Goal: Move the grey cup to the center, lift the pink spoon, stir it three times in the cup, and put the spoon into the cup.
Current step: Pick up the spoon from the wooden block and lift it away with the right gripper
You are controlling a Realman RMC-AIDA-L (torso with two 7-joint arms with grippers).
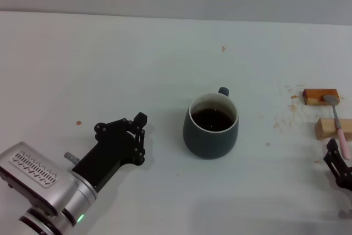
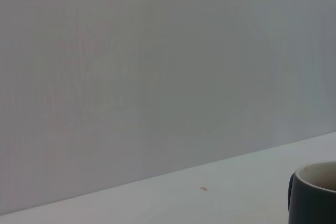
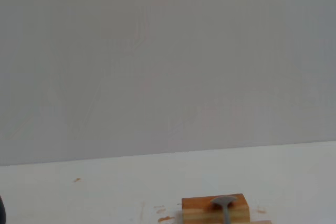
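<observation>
The wide white table (image 1: 110,53) takes up nearly everything from where I stand, marked with a few small brown specks and smears, thickest near its right side. The left arm's silver body and black left gripper (image 1: 141,130) lie low on the table, a little way left of the cup; its fingers look close together and hold nothing.

The squat dark slate-grey ceramic cup (image 1: 211,127) with its pale inner wall and dark brown liquid stands about mid-table, its loop handle turned away toward the far edge. That part of the job looks done to me.

Over on the right sit two tan wooden blocks (image 1: 320,97), one behind the other, and the slim pink-handled spoon (image 1: 340,130) with the grey metal bowl lies bridged across them, bowl on the far block. The right gripper (image 1: 336,163) sits just at the near end of the pink handle, so I judge the spoon pickup is the step in hand. It will want a clean pinch on that thin handle and a straight lift clear of the blocks.

The right gripper is cut off by the edge of the head view, and I cannot tell how its fingers stand. Neither wrist view shows fingers.
</observation>
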